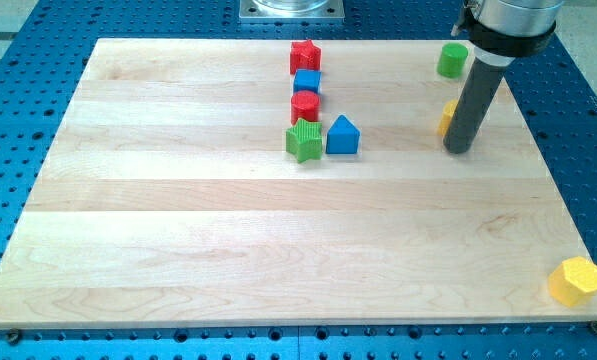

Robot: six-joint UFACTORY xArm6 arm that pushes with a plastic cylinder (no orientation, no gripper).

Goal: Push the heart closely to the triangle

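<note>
Beside my tip sits a mostly hidden yellow block, perhaps the heart.

One camera only. I look down on the wooden board from above at a slant, facing the arm's metal base plate at the view's top. Far enough back to take in the whole board with blue perforated table around it. The board's edge at the view's bottom looms widest, so nearest me.
</note>
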